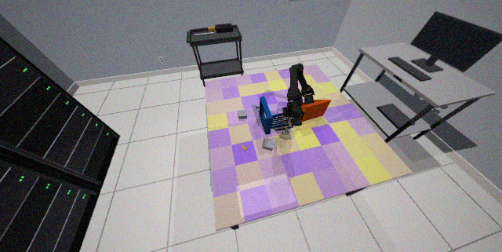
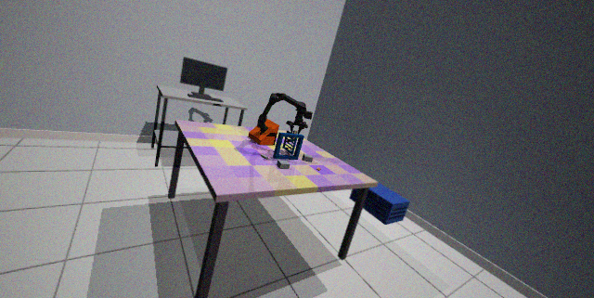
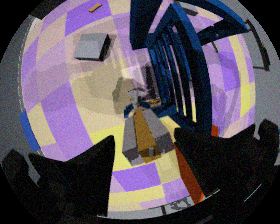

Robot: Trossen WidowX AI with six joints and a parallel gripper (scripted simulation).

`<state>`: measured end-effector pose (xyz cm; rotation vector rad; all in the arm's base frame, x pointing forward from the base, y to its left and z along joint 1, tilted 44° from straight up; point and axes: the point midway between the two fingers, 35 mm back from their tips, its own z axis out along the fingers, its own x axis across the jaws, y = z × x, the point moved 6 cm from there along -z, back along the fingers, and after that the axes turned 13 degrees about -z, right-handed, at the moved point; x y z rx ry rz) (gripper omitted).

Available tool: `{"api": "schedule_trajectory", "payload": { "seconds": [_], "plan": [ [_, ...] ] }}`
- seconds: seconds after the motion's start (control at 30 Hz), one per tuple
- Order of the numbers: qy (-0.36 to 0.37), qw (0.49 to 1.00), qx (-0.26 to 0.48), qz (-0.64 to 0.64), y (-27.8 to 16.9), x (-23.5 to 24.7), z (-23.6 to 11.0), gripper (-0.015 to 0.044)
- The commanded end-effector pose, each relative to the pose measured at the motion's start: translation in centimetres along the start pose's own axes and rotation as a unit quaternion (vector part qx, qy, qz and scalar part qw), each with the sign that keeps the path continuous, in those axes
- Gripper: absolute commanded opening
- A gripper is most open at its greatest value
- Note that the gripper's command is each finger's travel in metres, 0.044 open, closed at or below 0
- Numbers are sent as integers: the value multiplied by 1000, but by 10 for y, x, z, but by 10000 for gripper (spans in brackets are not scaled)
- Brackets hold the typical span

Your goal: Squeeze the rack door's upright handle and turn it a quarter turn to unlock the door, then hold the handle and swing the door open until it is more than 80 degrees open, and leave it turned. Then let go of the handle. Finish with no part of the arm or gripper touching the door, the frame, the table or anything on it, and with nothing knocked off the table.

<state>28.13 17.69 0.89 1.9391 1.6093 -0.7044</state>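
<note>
My fingers (image 1: 289, 121) (image 2: 295, 130) stand apart around the upright handle (image 3: 145, 135) at the outer edge of the swung-out door (image 1: 279, 126) (image 2: 290, 144) (image 3: 200, 82); I judge a straight upward withdrawal best, avoiding sideways contact that might nudge it.

The rack frame (image 1: 263, 115) (image 2: 277, 146) (image 3: 193, 65) presents a matt, painted-looking finish. The handle (image 3: 147, 137) shows smooth, matt grey faces.

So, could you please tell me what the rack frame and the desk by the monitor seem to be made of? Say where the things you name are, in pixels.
The rack frame (image 1: 267, 115) (image 2: 301, 147): probably painted metal or plastic, evenly blue. The desk (image 1: 451, 83) (image 2: 174, 92): pale, matte top, perhaps laminate; thin, straight black legs suggest coated metal.
</note>
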Motion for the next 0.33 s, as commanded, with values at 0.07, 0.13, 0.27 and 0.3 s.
{"api": "schedule_trajectory", "payload": {
  "seconds": [0.07, 0.13, 0.27, 0.3],
  "plan": [
    [3, 1000, 1, 2, 0, 1, -9, 298],
    [3, 1000, 1, 1, 0, 1, -11, 298],
    [3, 1000, 1, 1, 0, 1, -17, 298],
    [3, 1000, 1, 1, 0, 1, -18, 298]
  ]
}}
